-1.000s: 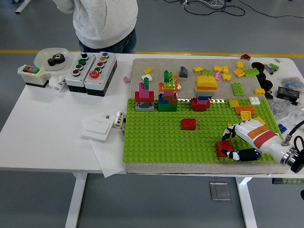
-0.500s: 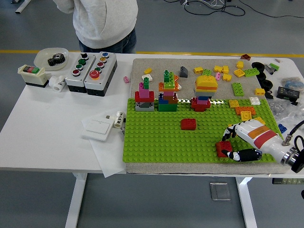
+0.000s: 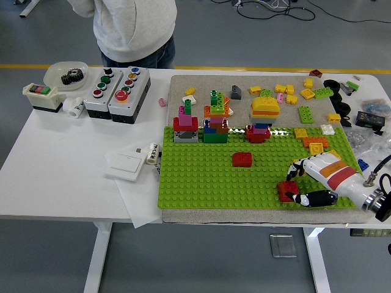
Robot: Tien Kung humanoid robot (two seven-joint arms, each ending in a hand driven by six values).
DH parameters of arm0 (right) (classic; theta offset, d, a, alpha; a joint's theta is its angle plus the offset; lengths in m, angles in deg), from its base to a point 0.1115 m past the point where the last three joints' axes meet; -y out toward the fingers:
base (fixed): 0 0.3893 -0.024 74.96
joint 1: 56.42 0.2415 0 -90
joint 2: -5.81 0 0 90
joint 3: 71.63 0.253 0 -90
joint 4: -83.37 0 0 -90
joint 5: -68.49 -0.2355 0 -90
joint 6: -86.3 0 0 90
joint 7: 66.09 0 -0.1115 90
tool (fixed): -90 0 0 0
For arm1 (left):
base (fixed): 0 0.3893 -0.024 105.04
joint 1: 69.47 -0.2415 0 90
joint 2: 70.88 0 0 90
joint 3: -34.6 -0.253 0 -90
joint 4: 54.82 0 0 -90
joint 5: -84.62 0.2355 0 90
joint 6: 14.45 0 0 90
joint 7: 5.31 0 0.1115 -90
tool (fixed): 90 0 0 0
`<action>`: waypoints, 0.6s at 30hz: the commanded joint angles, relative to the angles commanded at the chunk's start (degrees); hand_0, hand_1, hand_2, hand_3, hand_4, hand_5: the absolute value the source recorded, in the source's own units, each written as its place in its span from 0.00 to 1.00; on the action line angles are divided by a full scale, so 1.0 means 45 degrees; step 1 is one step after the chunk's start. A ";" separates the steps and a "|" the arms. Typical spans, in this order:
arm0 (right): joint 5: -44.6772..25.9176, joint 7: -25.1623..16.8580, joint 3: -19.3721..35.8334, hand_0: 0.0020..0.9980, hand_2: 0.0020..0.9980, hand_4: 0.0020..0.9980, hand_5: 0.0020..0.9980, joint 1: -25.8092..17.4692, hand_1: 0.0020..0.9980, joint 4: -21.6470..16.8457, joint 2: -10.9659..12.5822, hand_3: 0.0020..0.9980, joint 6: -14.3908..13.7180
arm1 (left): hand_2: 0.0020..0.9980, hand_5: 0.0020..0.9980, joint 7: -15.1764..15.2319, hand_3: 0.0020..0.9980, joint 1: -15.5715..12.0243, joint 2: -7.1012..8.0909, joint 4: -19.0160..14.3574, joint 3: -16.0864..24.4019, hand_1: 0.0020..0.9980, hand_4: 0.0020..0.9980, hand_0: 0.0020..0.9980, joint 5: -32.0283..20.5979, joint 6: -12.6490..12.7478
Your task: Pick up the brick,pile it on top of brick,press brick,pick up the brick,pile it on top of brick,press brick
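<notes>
Against the earlier frames I see almost no change: my right hand (image 3: 305, 183) stays low at the baseplate's (image 3: 201, 183) near right corner, shifted only slightly. Its fingers curl around a red brick (image 3: 286, 190), thumb below it, grasping it against the green studs. A second red brick (image 3: 242, 159) sits alone mid-plate, well apart. Brick stacks (image 3: 201, 122) stand along the plate's far edge; loose bricks (image 3: 293, 91) lie on the mat beyond. The white table (image 3: 61, 159) carries button boxes (image 3: 117, 93) at left. A person (image 3: 131, 30) stands at the far side on grey floor.
</notes>
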 joint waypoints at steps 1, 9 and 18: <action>0.0012 0.0006 0.0000 0.48 0.55 0.78 0.41 -0.0002 0.51 -0.0019 0.0002 0.52 0.0016 | 0.93 0.80 -0.0001 0.83 -0.0002 0.0001 0.0000 0.0001 0.91 0.82 0.83 0.0008 -0.0001; 0.0145 0.0053 0.0073 0.48 0.56 0.79 0.40 -0.0039 0.51 -0.0108 0.0015 0.52 0.0230 | 0.93 0.80 0.0013 0.83 0.0001 0.0014 -0.0009 -0.0012 0.91 0.82 0.83 0.0013 -0.0011; 0.0144 0.0041 0.0263 0.50 0.61 0.85 0.43 -0.0071 0.55 -0.0193 0.0040 0.57 0.0124 | 0.93 0.80 0.0021 0.83 0.0026 0.0011 -0.0014 -0.0023 0.91 0.82 0.83 -0.0012 -0.0011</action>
